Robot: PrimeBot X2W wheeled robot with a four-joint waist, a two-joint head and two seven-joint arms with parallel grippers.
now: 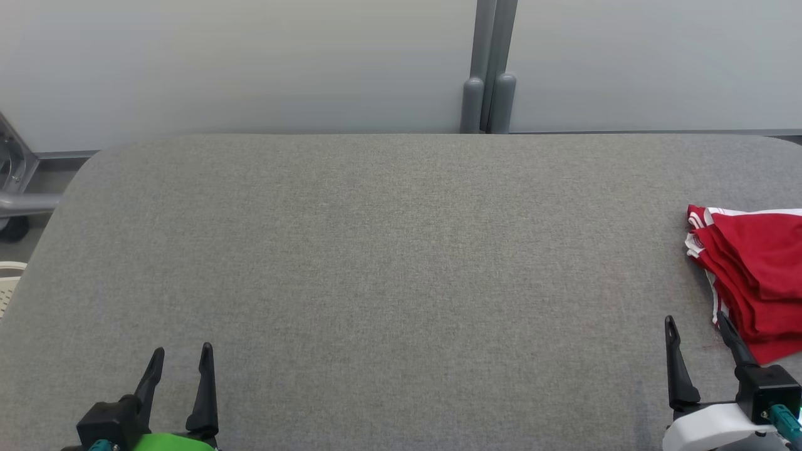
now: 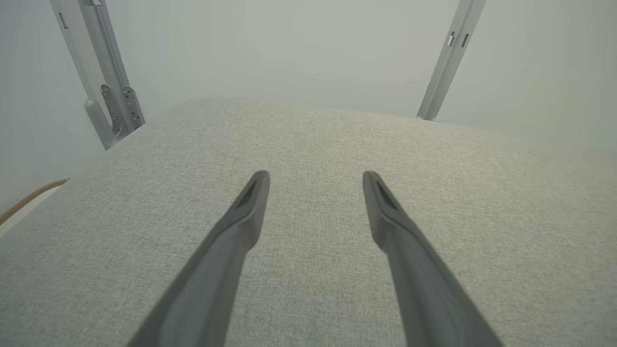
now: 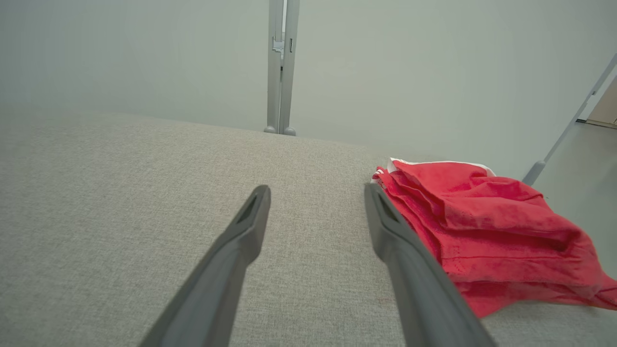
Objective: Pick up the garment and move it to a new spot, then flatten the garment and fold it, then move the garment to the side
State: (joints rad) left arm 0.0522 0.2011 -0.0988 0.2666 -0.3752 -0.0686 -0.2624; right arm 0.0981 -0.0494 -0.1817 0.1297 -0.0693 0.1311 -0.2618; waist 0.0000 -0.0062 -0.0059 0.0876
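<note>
Item 1. Garment: red cloth with white trim, bunched in loose layers. It lies on the table at 3 o'clock in my head view, and the frame edge cuts it off.

Item 2. Right gripper: at 5 o'clock, jaws spread wide with nothing between them. The outer finger overlaps the garment's near edge in the head view (I cannot tell whether it touches). From the right wrist camera the cloth sits just beside that finger, toward 3 o'clock.

Item 3. Left gripper: at 7 o'clock, jaws likewise released and holding nothing, over bare fabric and well apart from the garment.

Item 4. Table: grey woven cover, rounded far corners.

Item 5. Grey posts: a pair at 12 o'clock, against a pale wall behind the table.
</note>
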